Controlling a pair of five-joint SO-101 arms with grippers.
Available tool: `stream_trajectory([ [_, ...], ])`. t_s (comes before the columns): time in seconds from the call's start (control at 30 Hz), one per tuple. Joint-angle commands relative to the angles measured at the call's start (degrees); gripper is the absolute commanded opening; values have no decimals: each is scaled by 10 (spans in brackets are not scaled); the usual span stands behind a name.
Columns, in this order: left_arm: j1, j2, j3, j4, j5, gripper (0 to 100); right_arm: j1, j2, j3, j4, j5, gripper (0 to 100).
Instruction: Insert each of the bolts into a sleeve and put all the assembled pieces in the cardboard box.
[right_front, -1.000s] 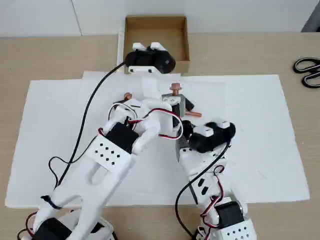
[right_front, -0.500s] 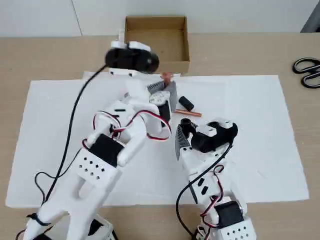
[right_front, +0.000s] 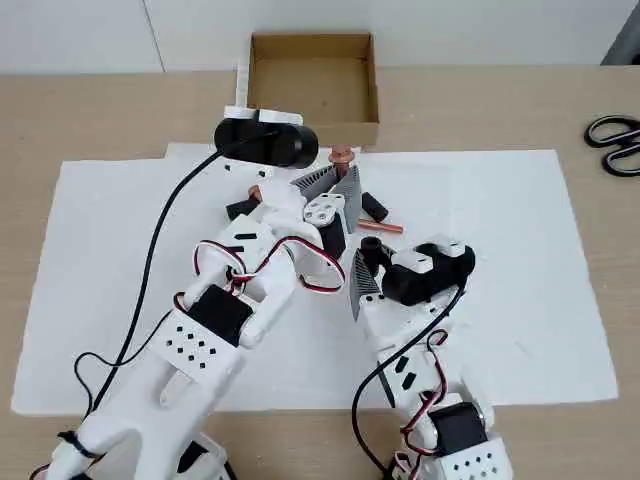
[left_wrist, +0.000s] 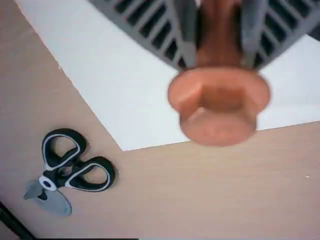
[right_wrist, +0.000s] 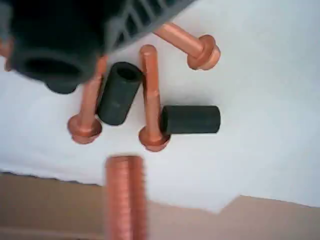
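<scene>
Left pincer is closed on a copper bolt. It grips the shank just behind the flanged head, and the head points toward the cardboard box. Right pincer is clamped on a black sleeve, bore open toward its own wrist camera. Both hang over the paper sheet on the counter, near each other, parts not mated. In the right wrist view, what I take for the bolt's threaded end sits apart from the bore, off to one side.

Risks as I judge them:
- **Misalignment:** if I close in like this, the tip hits the sleeve's rim instead of entering.
- **Bolt pivot:** the bolt is held at one end only, so a side push could swing it in the jaws.
- **Sleeve slip:** it's round and smooth, so an axial push may slide it back or pop it out.
- **Tight quarters:** the jaws could clash before the shank seats.
- **Stock below:** a loose bolt and a loose sleeve lie just beside each other, with more around. A drop or a low sweep scatters them.

Scissors are well apart, no concern.
</scene>
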Motion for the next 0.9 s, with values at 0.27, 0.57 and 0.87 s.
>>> stream_trajectory([
  [0.27, 34, -20, -3, 24, -5, 6, -13, -15, 4, -15, -5, 4],
  [0.57, 37, 13, -15, 32, -5, 6, -13, -15, 4, -12, -5, 4],
  [0.87, 37, 56, -48, 30, -5, 6, -14, -15, 4, -12, -5, 4],
])
